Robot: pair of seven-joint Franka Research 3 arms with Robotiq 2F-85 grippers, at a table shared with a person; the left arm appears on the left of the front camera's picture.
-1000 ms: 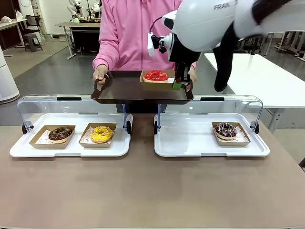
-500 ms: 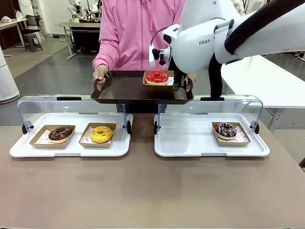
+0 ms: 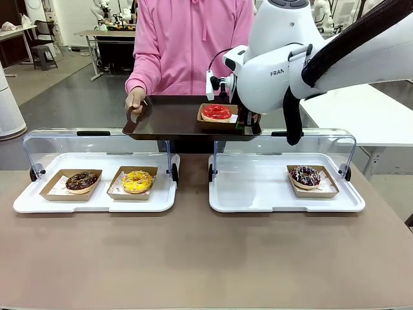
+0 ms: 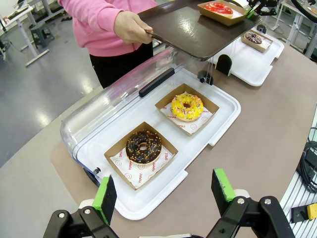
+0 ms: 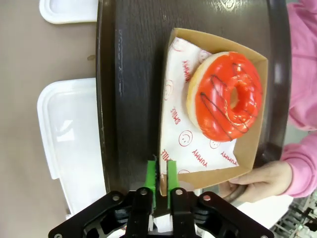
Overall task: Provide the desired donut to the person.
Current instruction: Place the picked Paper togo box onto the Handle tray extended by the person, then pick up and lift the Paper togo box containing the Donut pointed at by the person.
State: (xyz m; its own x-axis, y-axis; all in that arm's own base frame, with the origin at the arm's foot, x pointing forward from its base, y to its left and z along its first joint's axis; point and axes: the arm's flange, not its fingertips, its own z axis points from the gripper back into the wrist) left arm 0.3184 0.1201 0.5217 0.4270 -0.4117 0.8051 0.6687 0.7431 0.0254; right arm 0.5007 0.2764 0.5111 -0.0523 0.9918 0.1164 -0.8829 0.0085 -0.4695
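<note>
**One red-glazed donut (image 3: pixel 216 112) on the person's (image 3: pixel 187 45) tray, right gripper (image 5: pixel 161 168) on its box**

The red-glazed donut lies in an open cardboard box (image 3: pixel 218 123) on a printed paper liner (image 5: pixel 193 144). The box rests on the dark brown serving tray (image 3: pixel 168 119), which the person holds level beyond the table's far edge, above the raised clear lids. One bare hand (image 3: pixel 135 100) grips the tray's end at picture left. In the right wrist view another hand (image 5: pixel 257 181) holds the tray's rim just beside the box.

The right arm (image 3: pixel 303 58) reaches across to the box. Its green pads (image 5: pixel 151 176) stand narrow, one on each side of the box's near wall, pinching it close to a corner.

The left gripper (image 4: pixel 163 191) hovers over the brown table (image 3: pixel 193 258) with its fingers spread wide and nothing between them. Below it is the left display case (image 3: pixel 26 200), a white base with its lid up. This case holds a chocolate donut (image 3: pixel 81 181) and a yellow-iced donut (image 3: pixel 137 181), each in its own box, side by side. The right display case (image 3: pixel 258 203) holds one dark sprinkled donut (image 3: pixel 305 175) near its outer end.
</note>
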